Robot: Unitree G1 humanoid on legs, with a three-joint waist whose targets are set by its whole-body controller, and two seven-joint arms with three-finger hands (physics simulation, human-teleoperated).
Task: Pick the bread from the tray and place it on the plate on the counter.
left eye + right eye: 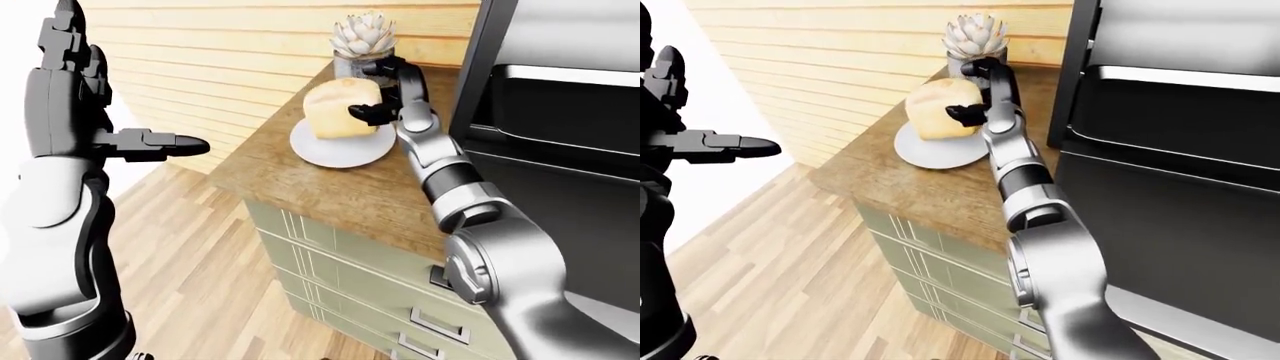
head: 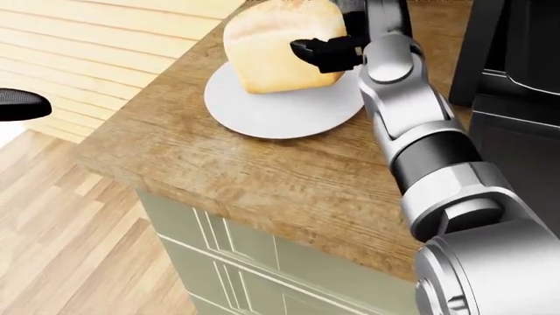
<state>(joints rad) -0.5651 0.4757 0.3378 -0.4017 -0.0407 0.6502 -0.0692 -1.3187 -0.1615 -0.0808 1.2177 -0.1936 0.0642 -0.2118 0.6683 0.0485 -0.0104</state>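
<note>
The bread [image 2: 278, 47], a pale crusty loaf, rests on the white plate [image 2: 262, 113] at the top of the head view, leaning away from my right hand. My right hand [image 2: 337, 41] reaches over the wooden counter [image 2: 262, 177] and its black fingers [image 2: 317, 50] close round the loaf's right side. My left hand [image 1: 150, 142] is held up at the left of the left-eye view, away from the counter, fingers stretched out and empty. No tray is in view.
A potted succulent [image 1: 362, 37] stands just beyond the plate. A tall dark appliance [image 1: 560, 112] borders the counter on the right. Green drawers [image 1: 340, 262] sit below the counter, with wood floor [image 1: 210, 262] to the left.
</note>
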